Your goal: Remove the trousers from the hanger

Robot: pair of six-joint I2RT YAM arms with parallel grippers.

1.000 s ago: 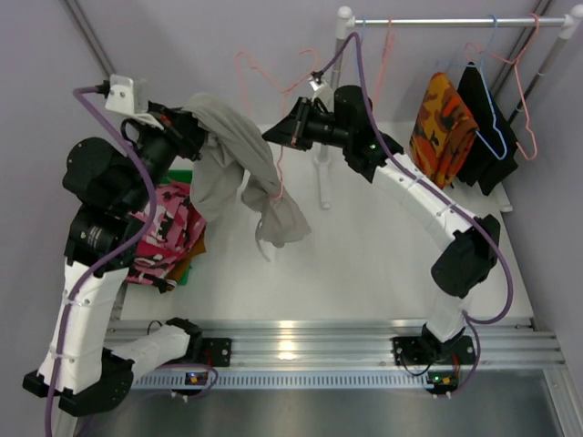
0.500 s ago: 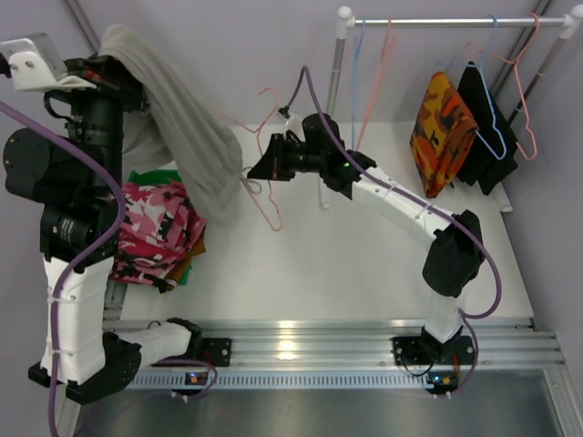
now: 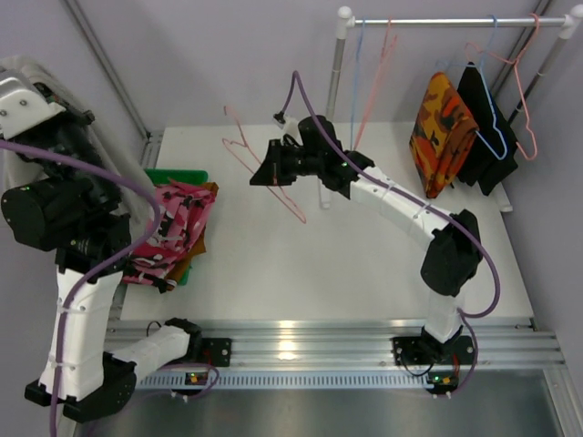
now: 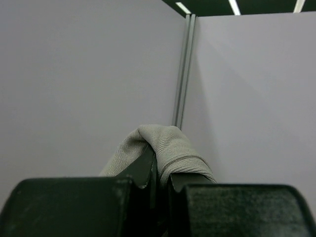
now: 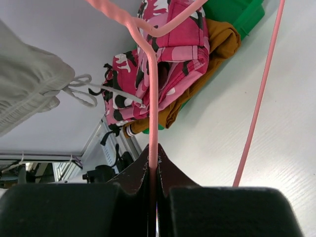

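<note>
**Grey trousers and bare hanger held apart, one in each hand**

At the far left, the left hand (image 4: 160,173) is lifted high against the wall. Its fingers are pinched shut on a fold of the grey trousers (image 4: 168,148), so the cloth hangs clear of everything below. Under it, at the left edge of the surface (image 3: 364,264), the pink camouflage trousers (image 3: 173,228) lie on top of the rust-brown trousers (image 3: 208,191), heaped over a green bin (image 3: 173,176). That looks like the drop spot for the grey pair.

Toward the middle, the right hand (image 5: 153,158) is clamped tight on the wire of a pink hanger (image 5: 152,98). It holds the hanger in the air, well apart from the grey cloth, and nothing hangs on it. The removal itself seems done.

At the far right, a rail (image 3: 455,20) carries an orange patterned garment (image 3: 442,123) and a black garment (image 3: 483,109).
</note>
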